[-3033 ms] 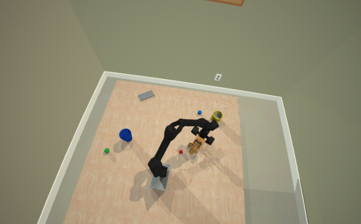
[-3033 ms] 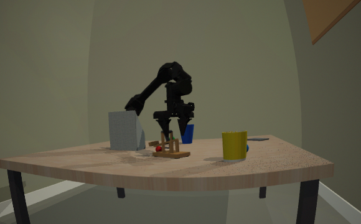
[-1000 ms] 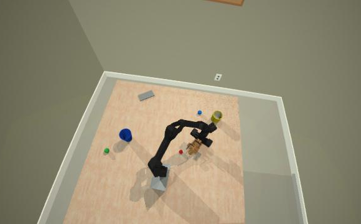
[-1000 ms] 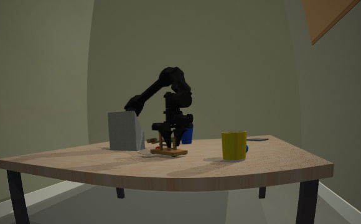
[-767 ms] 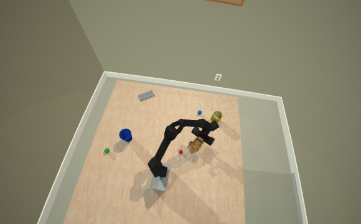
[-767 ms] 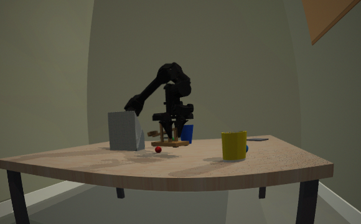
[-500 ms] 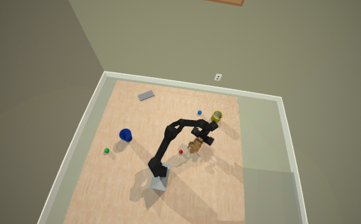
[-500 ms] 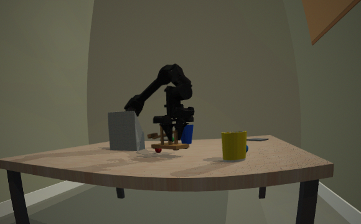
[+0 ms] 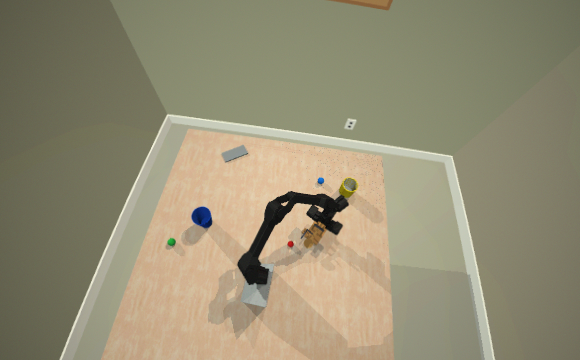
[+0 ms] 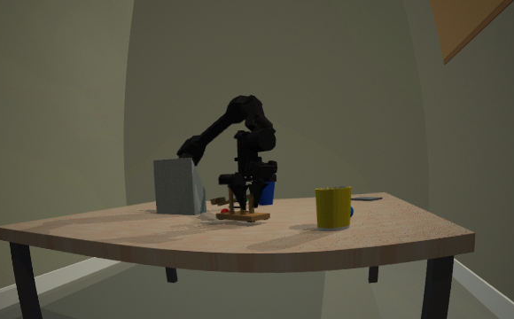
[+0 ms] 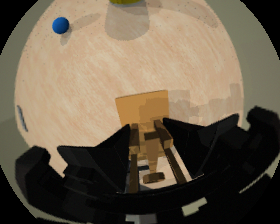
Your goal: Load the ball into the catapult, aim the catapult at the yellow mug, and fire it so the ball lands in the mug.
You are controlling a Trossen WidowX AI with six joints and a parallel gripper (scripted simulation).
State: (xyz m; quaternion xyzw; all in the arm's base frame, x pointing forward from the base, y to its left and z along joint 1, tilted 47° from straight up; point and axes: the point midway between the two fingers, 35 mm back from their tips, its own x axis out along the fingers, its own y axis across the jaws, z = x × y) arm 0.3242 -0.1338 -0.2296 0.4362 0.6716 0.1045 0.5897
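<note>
The wooden catapult (image 9: 311,237) (image 10: 236,216) (image 11: 128,107) is held just above the table. My gripper (image 9: 323,223) (image 10: 248,208) (image 11: 146,123) points down over it and is shut on its upright frame, one finger on each side. The catapult's base is slightly above the table. The yellow mug (image 9: 344,191) (image 10: 333,208) (image 11: 125,1) stands upright beyond the catapult, away from the arm's base. A red ball (image 9: 290,244) (image 10: 225,211) lies on the table beside the catapult, on the side of the arm's base. The fingers partly hide the catapult's frame.
A blue ball (image 9: 321,180) (image 10: 352,212) (image 11: 60,25) lies near the mug. A blue cup (image 9: 200,215) (image 10: 268,194) and a green ball (image 9: 171,242) are on the far side of the arm. A grey flat slab (image 9: 235,153) (image 10: 366,198) lies near a table edge. A grey block (image 9: 255,294) (image 10: 173,186) stands under the arm's base.
</note>
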